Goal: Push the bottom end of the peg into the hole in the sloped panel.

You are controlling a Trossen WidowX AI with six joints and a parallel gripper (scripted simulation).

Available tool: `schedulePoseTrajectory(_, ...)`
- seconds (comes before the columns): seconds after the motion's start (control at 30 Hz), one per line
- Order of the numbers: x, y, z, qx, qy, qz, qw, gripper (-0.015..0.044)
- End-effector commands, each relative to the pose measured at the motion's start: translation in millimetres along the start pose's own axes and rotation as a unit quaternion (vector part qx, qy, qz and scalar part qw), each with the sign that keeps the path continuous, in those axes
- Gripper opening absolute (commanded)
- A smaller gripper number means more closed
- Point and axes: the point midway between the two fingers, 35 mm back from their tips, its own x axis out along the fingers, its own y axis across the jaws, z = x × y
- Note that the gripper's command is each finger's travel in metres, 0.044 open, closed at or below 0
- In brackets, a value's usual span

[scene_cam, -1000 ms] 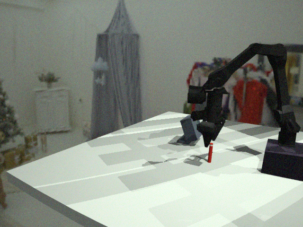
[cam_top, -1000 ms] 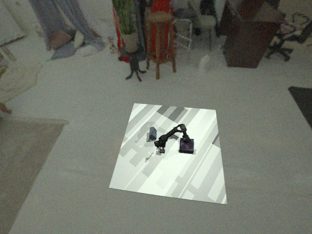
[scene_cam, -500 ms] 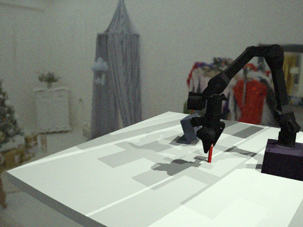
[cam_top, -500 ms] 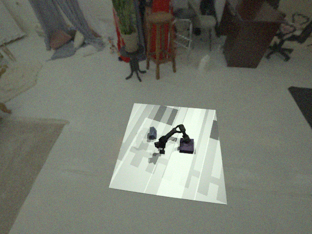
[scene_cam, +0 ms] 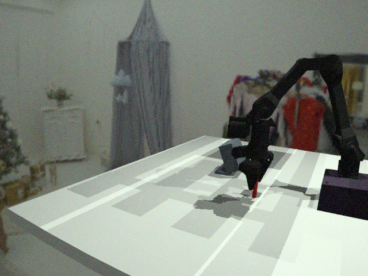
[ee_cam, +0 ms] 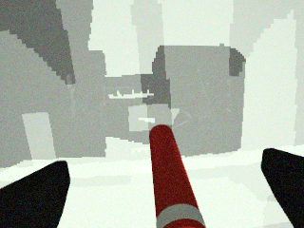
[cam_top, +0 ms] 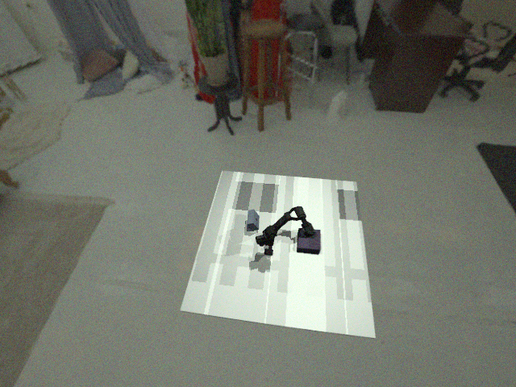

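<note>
Overhead, you have the arm (cam_top: 287, 216) reaching out, its claw (cam_top: 268, 251) (scene_cam: 256, 185) (ee_cam: 167, 165) low over the table (cam_top: 305, 308) (scene_cam: 154, 237) and well apart from the panel (cam_top: 252, 221) (scene_cam: 229, 158). From outside, your claw is down around the upper part of the peg (scene_cam: 255, 190) (ee_cam: 173, 180), which stands upright on the table. At the wrist, your fingers gape wide on either side of it, gripping nothing. Reaching looks done; grasping, lifting, inserting and releasing remain.

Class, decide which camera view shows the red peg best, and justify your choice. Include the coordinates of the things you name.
The wrist view: the red peg (scene_cam: 255, 190) (ee_cam: 172, 176) appears large, its grey band visible. The exterior view shows only its lower part below the pincer (scene_cam: 256, 184) (ee_cam: 166, 166); the top view shows none.
</note>
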Motion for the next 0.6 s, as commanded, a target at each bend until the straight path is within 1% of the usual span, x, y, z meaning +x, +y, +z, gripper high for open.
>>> schedulePoseTrajectory(0.0, -0.3, 0.1, 0.2, 0.0, 0.0, 0.0, 1.0, 0.0335)
schedulePoseTrajectory(0.4, -0.3, 0.1, 0.2, 0.0, 0.0, 0.0, 1.0, 0.002)
schedulePoseTrajectory(0.5, -0.3, 0.1, 0.2, 0.0, 0.0, 0.0, 1.0, 0.0)
schedulePoseTrajectory(0.57, -0.3, 0.1, 0.2, 0.0, 0.0, 0.0, 1.0, 0.0)
